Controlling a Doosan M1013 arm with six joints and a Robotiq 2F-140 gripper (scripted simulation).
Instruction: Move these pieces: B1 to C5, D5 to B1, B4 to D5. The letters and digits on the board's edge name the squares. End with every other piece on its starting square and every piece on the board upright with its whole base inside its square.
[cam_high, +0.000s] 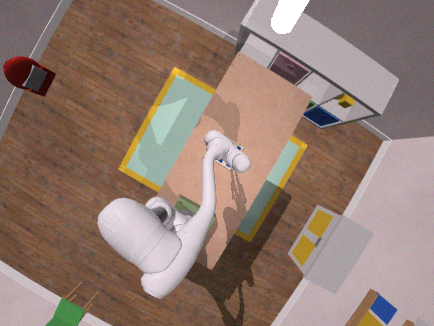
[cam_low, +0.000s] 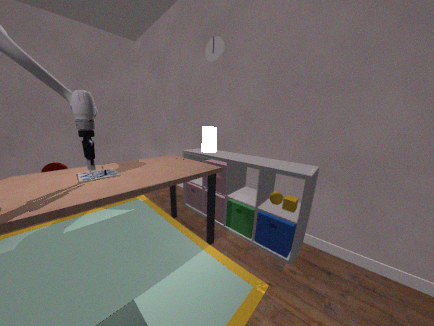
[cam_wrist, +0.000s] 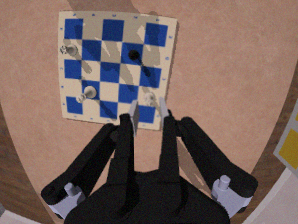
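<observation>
In the wrist view the blue and white chessboard (cam_wrist: 116, 70) lies on the wooden table. A dark piece (cam_wrist: 133, 54) stands near the board's middle. Light pieces stand at the left edge (cam_wrist: 67, 48) and lower left (cam_wrist: 88, 91). Another light piece (cam_wrist: 150, 100) stands near the board's lower right corner, just ahead of my fingertips. My gripper (cam_wrist: 149, 106) hangs above that corner, its fingers narrowly apart with nothing between them. In the exterior view the gripper (cam_low: 90, 162) is a little above the board (cam_low: 98, 174). In the top view the arm's wrist (cam_high: 234, 160) hides most of the board.
The table (cam_high: 244, 150) stands over a green mat with a yellow border (cam_low: 115, 260). A white shelf unit (cam_low: 250, 200) with coloured boxes stands against the wall beyond the table's end. A red chair (cam_high: 27, 75) sits far off.
</observation>
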